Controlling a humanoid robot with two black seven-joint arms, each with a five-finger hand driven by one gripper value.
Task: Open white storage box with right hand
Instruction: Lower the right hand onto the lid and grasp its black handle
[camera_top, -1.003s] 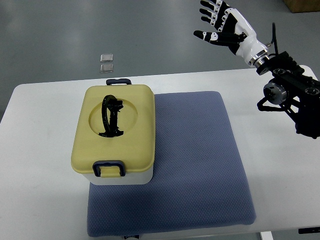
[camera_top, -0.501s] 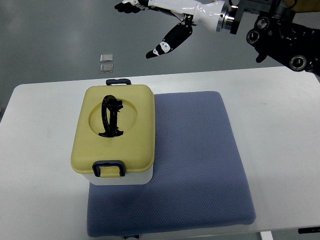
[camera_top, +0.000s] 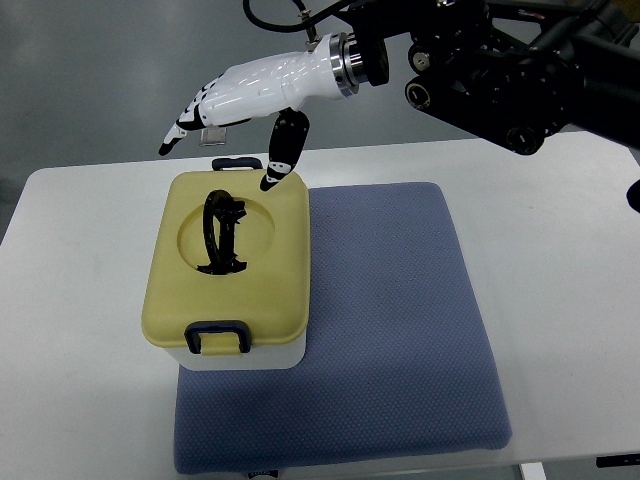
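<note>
1 top view looks steeply down from the robot's side onto the table (camera_top: 560, 250).

Matt yellow plastic lid (camera_top: 250, 285), dimpled blue cloth mat (camera_top: 400, 330), glossy white plastic right hand (camera_top: 245, 95).

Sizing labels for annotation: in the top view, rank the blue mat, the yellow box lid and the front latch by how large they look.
1. Blue mat, largest, though partly under the box.
2. Yellow box lid.
3. Front latch, smallest by far.
</note>
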